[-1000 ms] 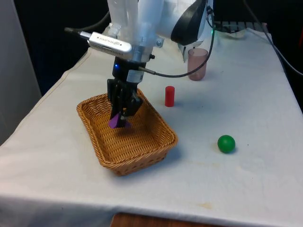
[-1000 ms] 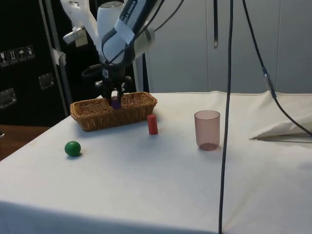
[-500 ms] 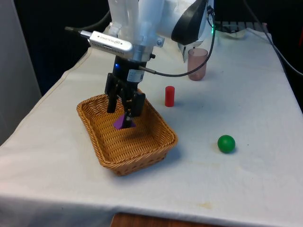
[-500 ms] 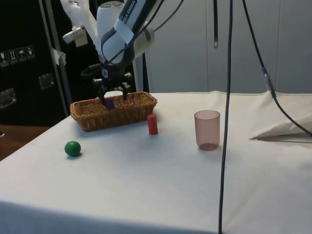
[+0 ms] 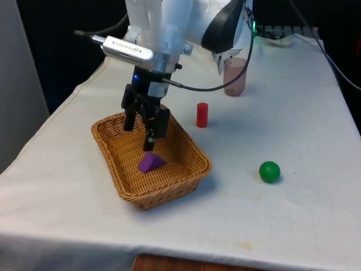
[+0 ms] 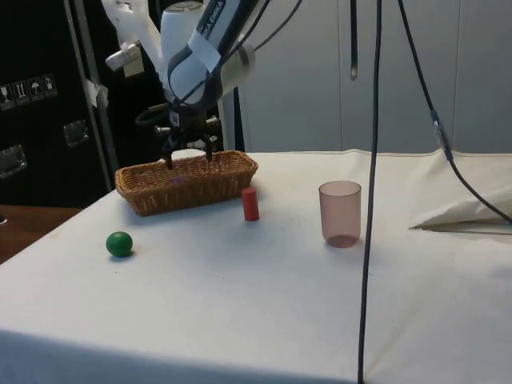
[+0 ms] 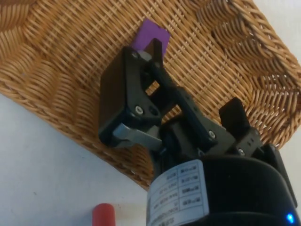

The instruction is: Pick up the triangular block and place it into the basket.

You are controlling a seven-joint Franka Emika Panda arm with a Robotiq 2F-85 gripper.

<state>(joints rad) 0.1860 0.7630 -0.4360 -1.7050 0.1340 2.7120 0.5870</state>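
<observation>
The wicker basket (image 5: pixel 194 161) is sitting toward the front view's left, its long axis running from far-left to near-right, and the purple triangular block (image 5: pixel 150 162) is lying on its woven floor, near the middle. The block is resting on a flat face with its ridge tilting up toward the front view's right; its exact long axis is hard to tell. The black gripper (image 5: pixel 142 133) is hovering just above and slightly behind the block, fingers spread apart and gripping nothing, clear of the block. Further right, a red cylinder (image 5: pixel 202 114) is standing upright just beyond the basket, a translucent pink cup (image 5: pixel 235 76) is standing behind it, and a green ball (image 5: pixel 269 171) is resting well apart.
</observation>
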